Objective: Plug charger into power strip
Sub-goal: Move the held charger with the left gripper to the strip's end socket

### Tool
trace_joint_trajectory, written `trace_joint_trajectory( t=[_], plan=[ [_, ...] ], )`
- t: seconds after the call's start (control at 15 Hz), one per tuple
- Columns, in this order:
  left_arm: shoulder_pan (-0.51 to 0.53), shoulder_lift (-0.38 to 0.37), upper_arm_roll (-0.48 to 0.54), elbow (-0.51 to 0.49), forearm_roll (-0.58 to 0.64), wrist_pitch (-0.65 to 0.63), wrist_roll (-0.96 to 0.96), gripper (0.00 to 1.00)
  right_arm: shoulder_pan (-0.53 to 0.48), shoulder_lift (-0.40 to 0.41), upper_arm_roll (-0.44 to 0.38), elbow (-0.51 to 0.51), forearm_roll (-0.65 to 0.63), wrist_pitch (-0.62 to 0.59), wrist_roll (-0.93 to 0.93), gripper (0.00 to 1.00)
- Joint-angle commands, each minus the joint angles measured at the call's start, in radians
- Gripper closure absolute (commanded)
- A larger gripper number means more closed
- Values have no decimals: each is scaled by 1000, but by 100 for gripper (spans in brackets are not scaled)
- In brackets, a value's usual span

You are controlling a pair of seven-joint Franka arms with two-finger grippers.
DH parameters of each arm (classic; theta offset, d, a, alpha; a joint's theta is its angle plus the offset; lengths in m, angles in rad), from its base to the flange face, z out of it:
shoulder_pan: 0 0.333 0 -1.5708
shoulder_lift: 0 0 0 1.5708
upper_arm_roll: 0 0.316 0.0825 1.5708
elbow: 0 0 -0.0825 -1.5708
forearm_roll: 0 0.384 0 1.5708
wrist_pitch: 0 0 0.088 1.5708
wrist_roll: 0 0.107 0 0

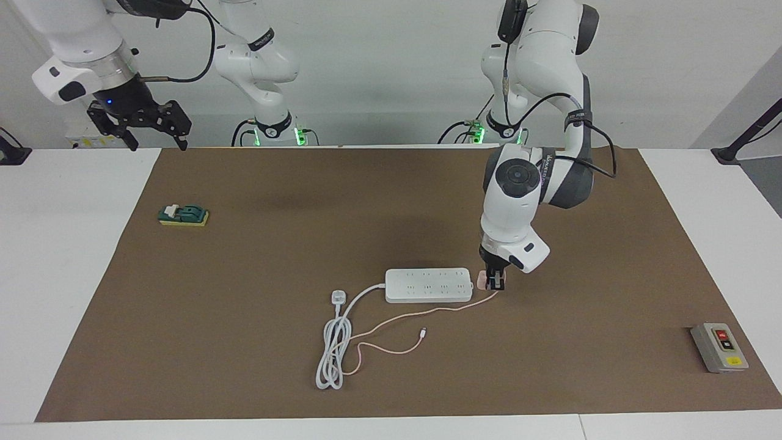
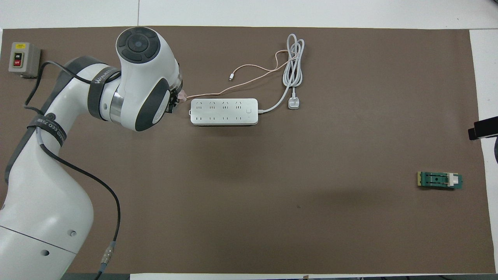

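one power strip (image 1: 429, 285) with eight sockets in two rows of four, one pink charger (image 1: 484, 280), one white three-pin plug (image 1: 338, 297), one grey switch box (image 1: 719, 347), one green block (image 1: 183, 215), two robot arms, one brown mat (image 1: 244, 354)

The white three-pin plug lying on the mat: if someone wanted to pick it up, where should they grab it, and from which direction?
Probably by the plug's blocky body, coming straight down from above. It lies on the mat at the end of its thick cord, beside the power strip, with open mat on both flanks. Fingers could close across those two sides, avoiding the end where the cord leaves. Its pins are too small to make out here.
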Motion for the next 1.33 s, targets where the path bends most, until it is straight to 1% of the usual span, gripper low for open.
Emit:
trace_joint_trajectory(
  t=[0.0, 0.27, 0.6, 1.13, 1.26],
  plan=[
    [-13, -47, -6, -69, -27, 3, -24, 100, 4, -8, -1, -1, -16, -16, -11, 0],
    [-22, -56, -14, -94, -35, 21, -29, 100, 4, -6, -1, 1, -16, -12, -11, 0],
    [-22, -81, -30, -164, -37, 62, -29, 100, 10, -8, 2, 1, -17, -13, -11, 0],
    [-24, -84, -41, -183, -61, 78, -64, 100, 4, -6, 2, 4, -17, -15, -13, 0],
    [-22, -84, -41, -183, -61, 99, -65, 100, 6, -6, 2, 6, -17, -12, -10, 0]
  ],
)
